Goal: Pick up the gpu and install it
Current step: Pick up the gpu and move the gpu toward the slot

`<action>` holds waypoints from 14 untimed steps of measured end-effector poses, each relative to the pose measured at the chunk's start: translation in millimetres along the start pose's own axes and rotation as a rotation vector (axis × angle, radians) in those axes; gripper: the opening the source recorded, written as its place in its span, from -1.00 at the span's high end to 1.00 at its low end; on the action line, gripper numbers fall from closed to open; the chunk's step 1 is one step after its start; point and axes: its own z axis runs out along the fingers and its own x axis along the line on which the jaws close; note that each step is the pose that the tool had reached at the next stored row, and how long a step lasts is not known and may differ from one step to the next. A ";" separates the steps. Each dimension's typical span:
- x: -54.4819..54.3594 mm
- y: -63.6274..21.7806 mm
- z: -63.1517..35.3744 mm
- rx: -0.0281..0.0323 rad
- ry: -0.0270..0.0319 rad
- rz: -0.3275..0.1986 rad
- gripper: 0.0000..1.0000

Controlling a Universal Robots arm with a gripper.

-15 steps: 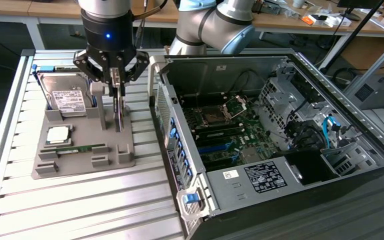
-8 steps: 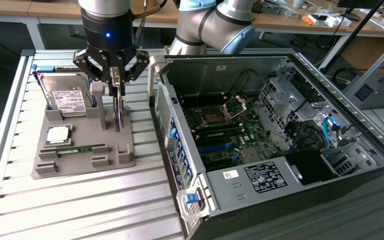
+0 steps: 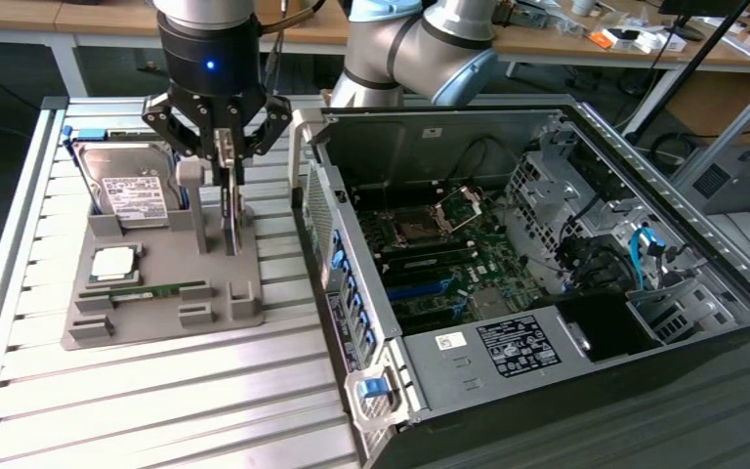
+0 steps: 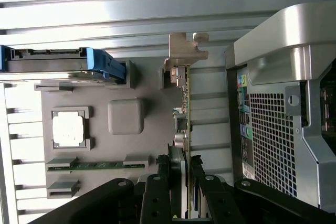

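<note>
Closest to the wrist camera, the gripper (image 4: 181, 170) stands partly closed, its black fingers (image 4: 157, 198) pinching both faces of the gpu (image 4: 184, 119), which stands on edge in a slot along the grey tray's (image 4: 147, 87) edge nearest the computer case (image 4: 273, 129). Edge-on, it is a thin green card with a silver bracket (image 4: 185, 51) at its far end. From the exterior view come the hard drive (image 3: 134, 191), processor (image 3: 114, 262) and RAM stick (image 3: 153, 291) toward the tray's opposite edge, while the wrist view brings out the bracket's notched outline.
</note>
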 end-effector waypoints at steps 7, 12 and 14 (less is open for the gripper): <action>0.0 0.0 -1.7 -0.0001 -0.0001 0.000 0.47; -0.1 0.1 -2.4 -0.0001 -0.0001 0.000 0.47; -0.1 0.1 -2.7 0.0000 -0.0001 0.000 0.47</action>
